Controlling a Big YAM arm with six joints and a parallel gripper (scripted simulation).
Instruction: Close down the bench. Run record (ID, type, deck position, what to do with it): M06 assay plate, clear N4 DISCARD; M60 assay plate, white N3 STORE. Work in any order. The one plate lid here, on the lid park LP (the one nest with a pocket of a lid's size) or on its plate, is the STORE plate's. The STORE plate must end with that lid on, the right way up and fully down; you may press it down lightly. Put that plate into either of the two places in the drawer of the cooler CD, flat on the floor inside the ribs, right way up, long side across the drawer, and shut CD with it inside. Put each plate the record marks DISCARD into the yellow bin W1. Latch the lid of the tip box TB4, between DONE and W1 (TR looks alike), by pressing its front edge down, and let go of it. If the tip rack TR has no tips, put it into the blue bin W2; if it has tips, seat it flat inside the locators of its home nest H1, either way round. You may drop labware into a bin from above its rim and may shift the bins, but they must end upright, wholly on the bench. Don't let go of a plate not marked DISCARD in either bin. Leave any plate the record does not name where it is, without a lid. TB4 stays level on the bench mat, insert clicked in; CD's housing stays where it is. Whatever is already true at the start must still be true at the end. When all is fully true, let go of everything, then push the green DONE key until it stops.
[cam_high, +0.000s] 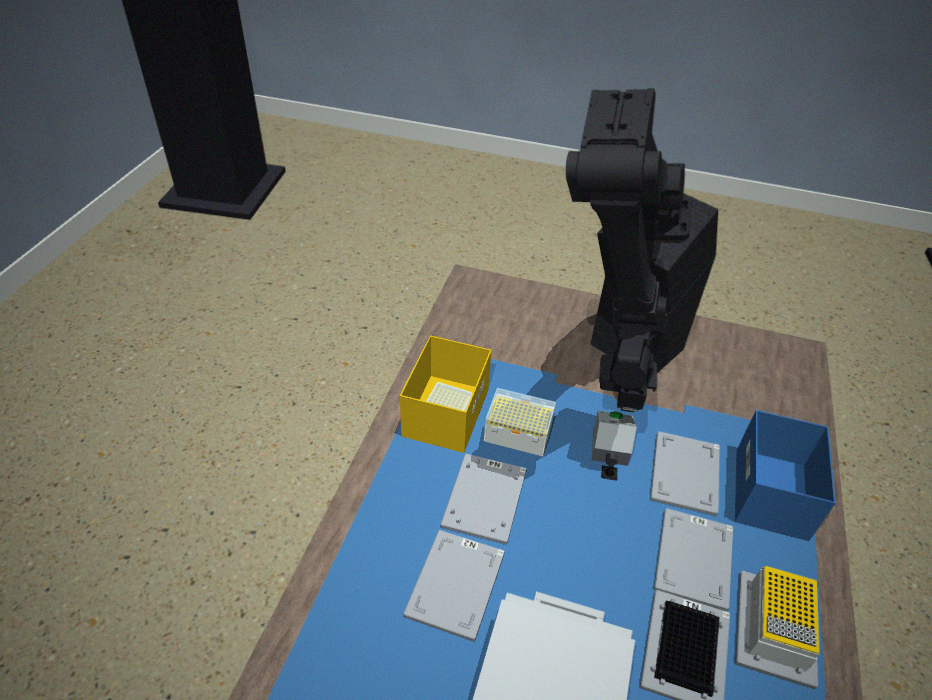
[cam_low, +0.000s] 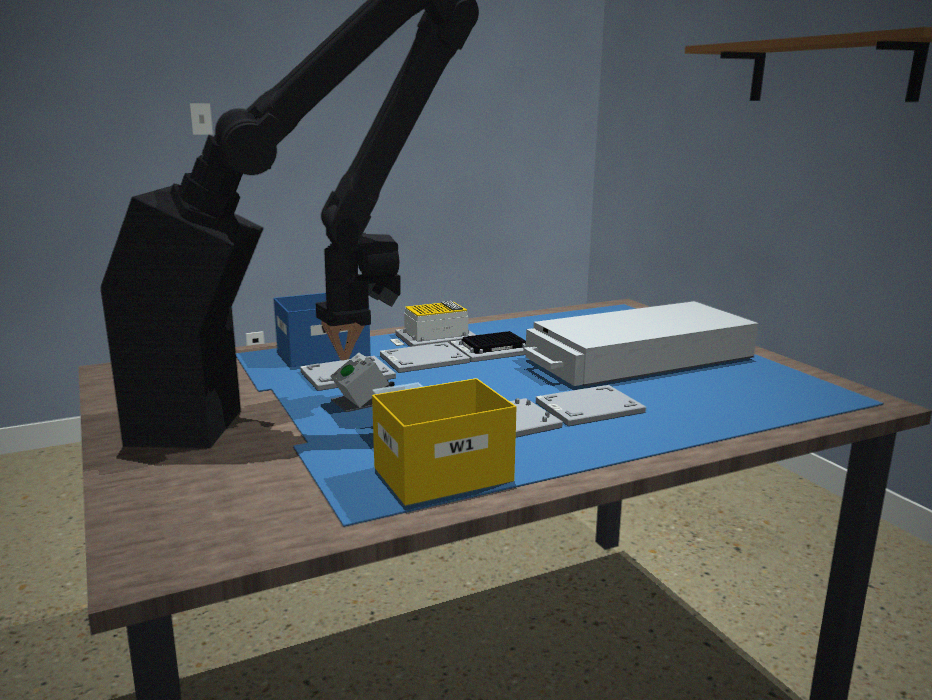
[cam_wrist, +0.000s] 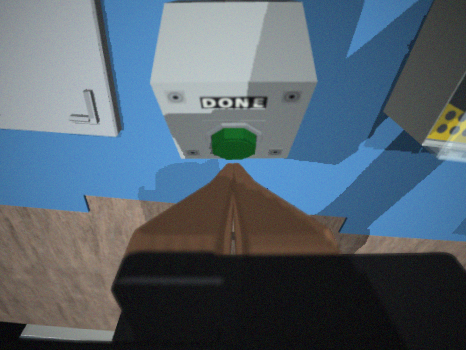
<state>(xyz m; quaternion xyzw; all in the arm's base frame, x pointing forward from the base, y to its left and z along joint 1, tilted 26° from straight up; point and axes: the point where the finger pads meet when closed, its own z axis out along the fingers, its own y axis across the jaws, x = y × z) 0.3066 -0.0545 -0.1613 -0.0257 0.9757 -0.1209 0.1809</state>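
Observation:
My gripper (cam_high: 622, 409) (cam_low: 344, 354) (cam_wrist: 233, 173) is shut and empty. Its brown fingertips hang just above the green DONE key (cam_high: 616, 414) (cam_low: 347, 369) (cam_wrist: 233, 143) on the grey DONE box (cam_high: 614, 439) (cam_low: 366, 382) (cam_wrist: 232, 60); I cannot tell if they touch it. A clear plate (cam_high: 449, 394) lies in the yellow bin W1 (cam_high: 433, 429) (cam_low: 444, 444). The tip box TB4 (cam_high: 518, 421) (cam_wrist: 449, 121) stands between them with its lid down. The tip rack TR (cam_high: 789, 608) (cam_low: 434, 316) holds tips and sits on its nest. The cooler CD (cam_high: 553, 655) (cam_low: 647, 339) looks shut. No white plate shows.
The blue bin W2 (cam_high: 783, 516) (cam_low: 297, 331) stands at the mat's edge and looks empty. A black plate (cam_high: 685, 648) (cam_low: 493, 342) lies on nest N1. Nests N4 (cam_high: 485, 497), N2 (cam_high: 455, 583) and N3 (cam_high: 694, 557) are bare, as is the nest (cam_high: 685, 470) (cam_wrist: 50, 65) beside the DONE box.

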